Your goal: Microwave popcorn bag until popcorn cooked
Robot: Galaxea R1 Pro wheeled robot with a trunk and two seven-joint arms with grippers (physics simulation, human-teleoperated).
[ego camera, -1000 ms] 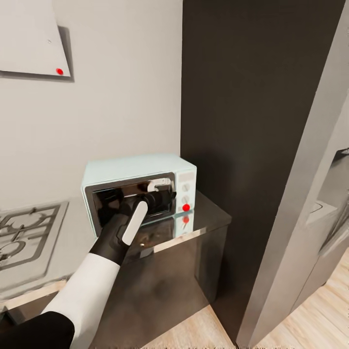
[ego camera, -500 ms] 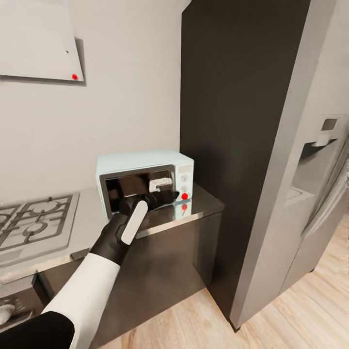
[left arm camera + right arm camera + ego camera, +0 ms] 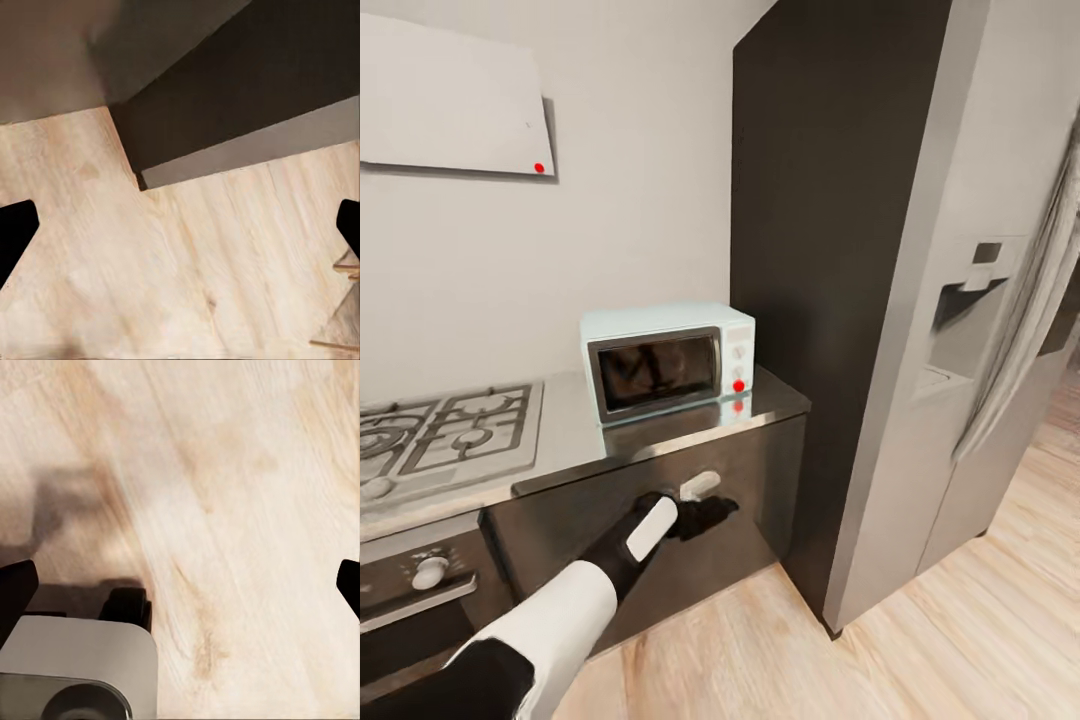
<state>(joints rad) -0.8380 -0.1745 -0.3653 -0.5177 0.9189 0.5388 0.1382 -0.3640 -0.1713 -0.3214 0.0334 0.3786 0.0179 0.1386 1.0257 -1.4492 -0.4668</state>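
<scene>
Left arm reaches forward, its gripper (image 3: 705,503) with fingers spread wide; right gripper (image 3: 180,585) likewise parted

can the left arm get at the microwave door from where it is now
Probably not yet. The left gripper hangs low in front of the dark cabinet front, below the countertop; the microwave sits closed above, so the arm must rise first.

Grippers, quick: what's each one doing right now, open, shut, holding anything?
Left gripper: open, fingertips far apart, holding nothing, wooden floor beyond it.
Right gripper: open, fingertips at the frame's edges, holding nothing.
</scene>
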